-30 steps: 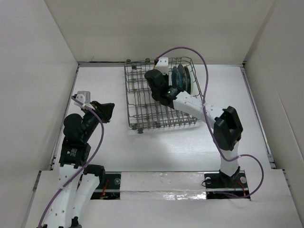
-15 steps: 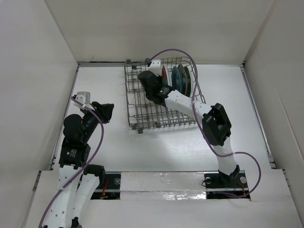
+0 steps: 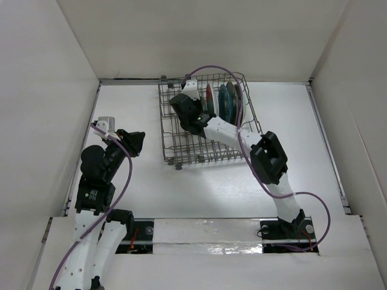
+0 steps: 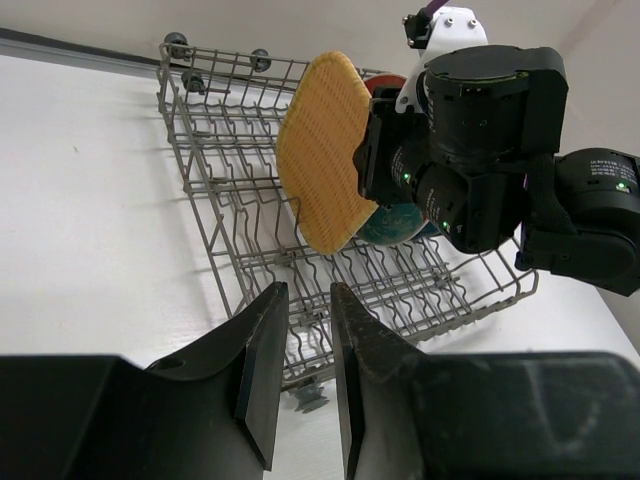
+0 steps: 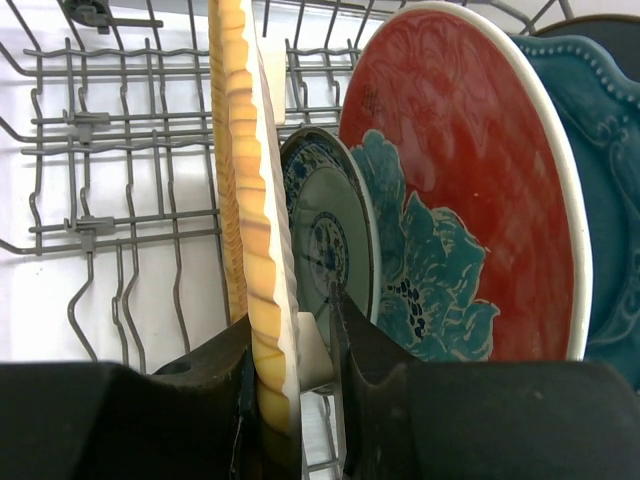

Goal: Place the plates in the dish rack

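Note:
The grey wire dish rack (image 3: 175, 138) (image 4: 225, 190) (image 5: 100, 140) stands at the back of the table. My right gripper (image 3: 186, 110) (image 5: 290, 350) hangs over its middle, shut on the side edge of the orange plate (image 4: 325, 150) (image 5: 250, 200), which it holds upright on edge. Just right of that plate stand a small mint-green plate (image 5: 335, 240), the red plate with the teal flower (image 5: 450, 180) (image 3: 209, 95) and the scalloped dark teal plate (image 5: 612, 180) (image 3: 227, 99). My left gripper (image 3: 134, 142) (image 4: 303, 300) hovers left of the rack, narrowly open and holding nothing.
White walls close in the table at the back and on both sides. The rack's left half holds only upright tines (image 4: 215, 140). A purple cable (image 3: 242, 109) loops from the right arm over the rack's right end.
My right gripper has lowered the orange plate into the rack, beside the standing plates. The left arm has stayed still.

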You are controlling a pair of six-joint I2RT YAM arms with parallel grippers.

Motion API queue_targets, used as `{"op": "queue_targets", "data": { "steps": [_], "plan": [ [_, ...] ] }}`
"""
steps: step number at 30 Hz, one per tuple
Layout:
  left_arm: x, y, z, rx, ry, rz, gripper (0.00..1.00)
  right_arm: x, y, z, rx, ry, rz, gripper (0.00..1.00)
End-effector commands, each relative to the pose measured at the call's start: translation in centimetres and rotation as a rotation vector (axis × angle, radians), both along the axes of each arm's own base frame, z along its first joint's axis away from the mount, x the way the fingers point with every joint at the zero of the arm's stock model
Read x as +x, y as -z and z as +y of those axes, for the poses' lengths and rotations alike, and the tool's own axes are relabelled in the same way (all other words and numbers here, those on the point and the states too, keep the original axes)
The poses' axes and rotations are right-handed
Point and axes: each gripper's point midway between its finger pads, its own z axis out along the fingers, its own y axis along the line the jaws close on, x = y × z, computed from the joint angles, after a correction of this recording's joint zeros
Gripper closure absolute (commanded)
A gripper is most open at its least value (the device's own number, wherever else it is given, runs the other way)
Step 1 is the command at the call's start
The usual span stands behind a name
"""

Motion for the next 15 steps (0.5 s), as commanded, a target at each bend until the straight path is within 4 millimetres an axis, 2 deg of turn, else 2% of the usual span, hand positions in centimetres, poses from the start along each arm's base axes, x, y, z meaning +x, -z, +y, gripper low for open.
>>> {"op": "queue_targets", "data": {
  "steps": [1, 4, 7, 8, 12, 15],
  "plan": [
    [0.2, -1.3, 0.0, 0.006, 0.000, -0.045, 0.79, -0.3, -9.5, 1.0, 0.187, -0.007, -0.190, 1.00],
    [0.2, -1.2, 0.0, 0.006, 0.003, -0.043, 0.79, -0.3, -8.6, 1.4, 0.183, -0.021, -0.167, 1.00],
    [0.2, -1.2, -0.1, 0.006, 0.004, -0.042, 0.78, -0.3, -5.4, 2.1, 0.177, -0.032, -0.110, 1.00],
    [0.2, -1.1, -0.1, 0.006, 0.004, -0.040, 0.78, -0.4, -3.7, 2.1, 0.170, -0.029, -0.085, 1.00],
    [0.2, -1.1, -0.1, 0.008, 0.007, -0.039, 0.77, -0.9, -0.8, 2.2, 0.176, -0.030, -0.039, 1.00],
    [0.3, -1.0, -0.1, 0.009, 0.006, -0.034, 0.76, -1.3, 0.1, 2.0, 0.189, -0.030, -0.024, 0.98]
  ]
}}
